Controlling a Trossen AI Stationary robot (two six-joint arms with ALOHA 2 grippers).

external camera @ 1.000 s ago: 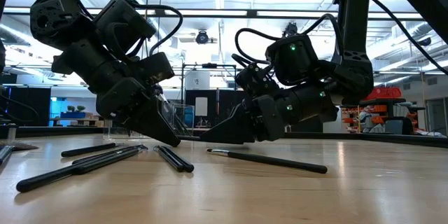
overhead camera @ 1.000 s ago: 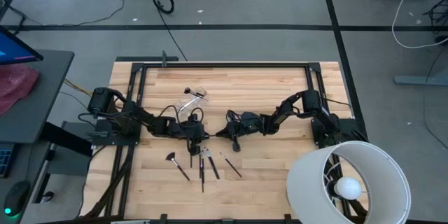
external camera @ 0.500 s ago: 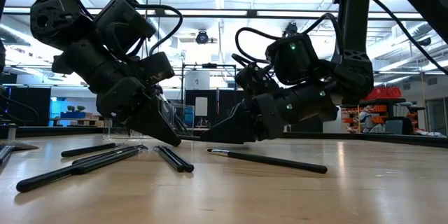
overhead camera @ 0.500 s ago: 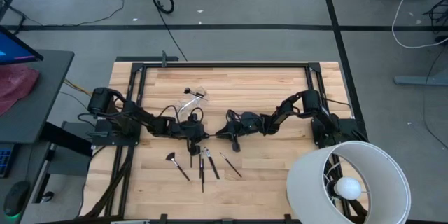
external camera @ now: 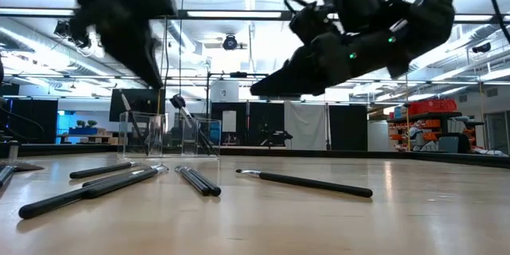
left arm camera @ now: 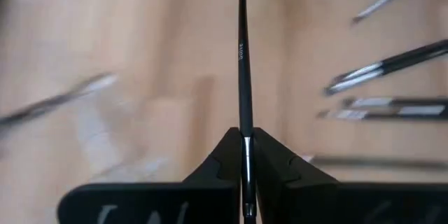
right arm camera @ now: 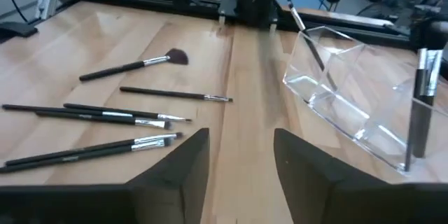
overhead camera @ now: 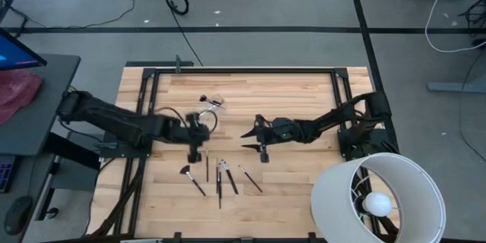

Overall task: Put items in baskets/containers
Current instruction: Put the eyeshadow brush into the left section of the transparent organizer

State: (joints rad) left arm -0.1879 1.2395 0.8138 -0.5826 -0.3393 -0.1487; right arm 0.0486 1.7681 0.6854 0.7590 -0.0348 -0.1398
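Because the brush (left arm camera: 243, 63) pinched in the left claw (left arm camera: 244, 155) is a thin, stiff, light stick with a smooth handle, it may swivel or slip, and I judge a hold nearer mid-handle steadier than this end grip. The clear container (right arm camera: 346, 91) lies just beyond that claw, light enough to skid if bumped, its glinting walls hard to read. The right claw (right arm camera: 239, 155) hangs released above the worktop (overhead camera: 296, 175), the loose brushes (overhead camera: 220, 176) on the boards below and to its side, well inside the frame rails (overhead camera: 243, 69).
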